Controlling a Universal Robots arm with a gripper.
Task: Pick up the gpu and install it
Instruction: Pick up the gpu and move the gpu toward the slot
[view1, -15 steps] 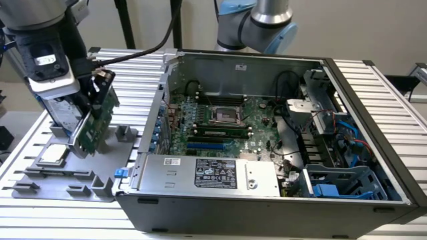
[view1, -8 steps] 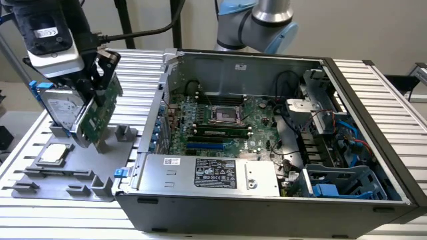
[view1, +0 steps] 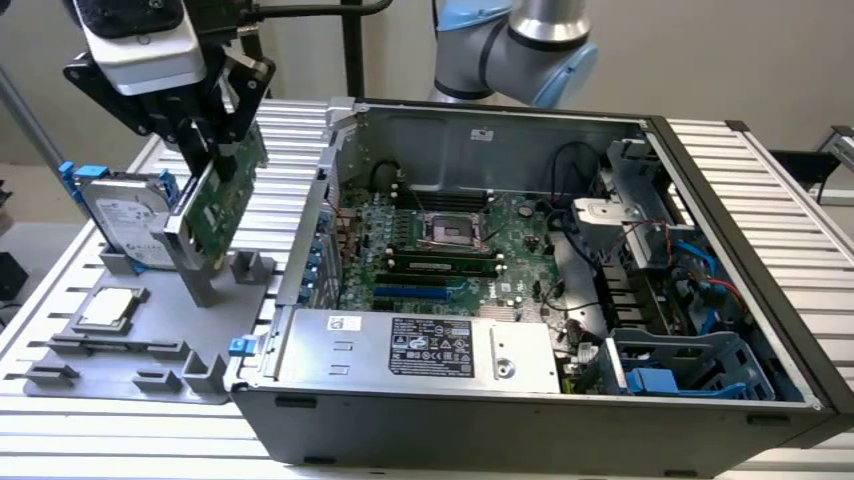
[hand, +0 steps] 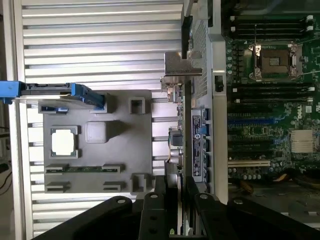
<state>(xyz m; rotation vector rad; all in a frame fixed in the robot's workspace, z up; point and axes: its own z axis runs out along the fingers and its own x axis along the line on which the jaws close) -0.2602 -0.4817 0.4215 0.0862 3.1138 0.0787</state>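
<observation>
Clamping the gripper (view1: 224, 135) onto the upper edge of the gpu (view1: 214, 195), black fingers pressing on both faces of the card. Holding the card on edge and tilted, with the green circuit face toward the exterior view's right and the silver bracket at the lower end. Hanging it over the grey holder tray (view1: 160, 330), just beside the upright hard drive (view1: 123, 215) with blue rails, and outside the open computer case (view1: 534, 430). Failing to tell contact from clearance at the card's lower corner, close over a tray post. Leaving the CPU chip (view1: 110, 308) lying flat on the tray, apart from the card. Facing the motherboard (view1: 514, 230) inside the case, toward the exterior view's right.
</observation>
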